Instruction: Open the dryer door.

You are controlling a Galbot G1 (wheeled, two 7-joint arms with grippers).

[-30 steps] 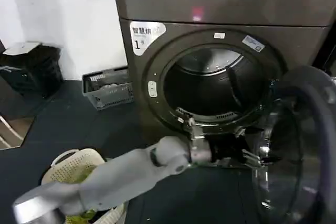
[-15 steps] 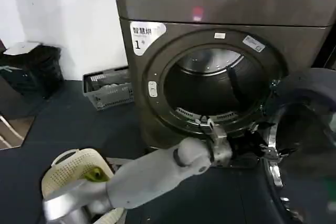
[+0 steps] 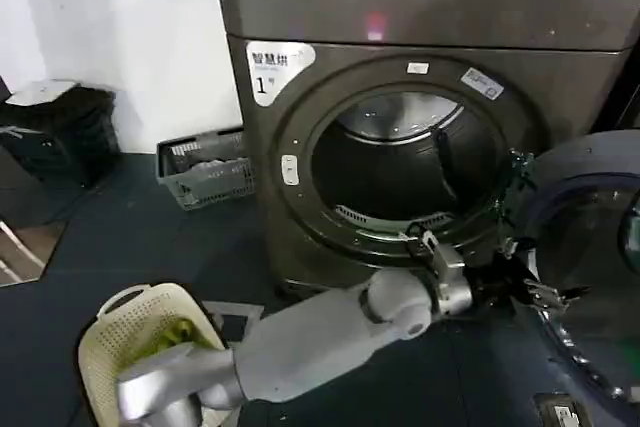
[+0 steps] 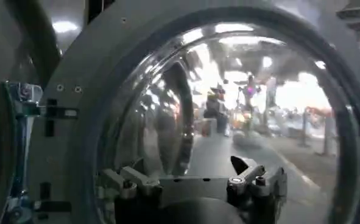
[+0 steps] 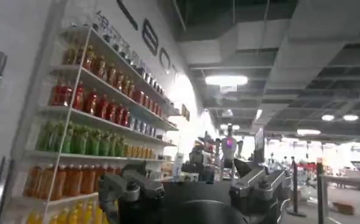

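dryer door (image 3: 600, 277): swung out to the right of the dryer (image 3: 420, 77), drum opening (image 3: 405, 172) fully exposed
left gripper (image 3: 535, 292): at the door's inner edge, fingers spread, gripping nothing, contact hard to judge
right gripper (image 5: 198, 185): parked off-task, fingers apart
progress: door looks open, likely only withdrawal left

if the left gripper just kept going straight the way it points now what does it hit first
Most likely the dryer door. The left gripper points right at its inner side, and the left wrist view shows the domed glass directly ahead, though the gap is unclear.
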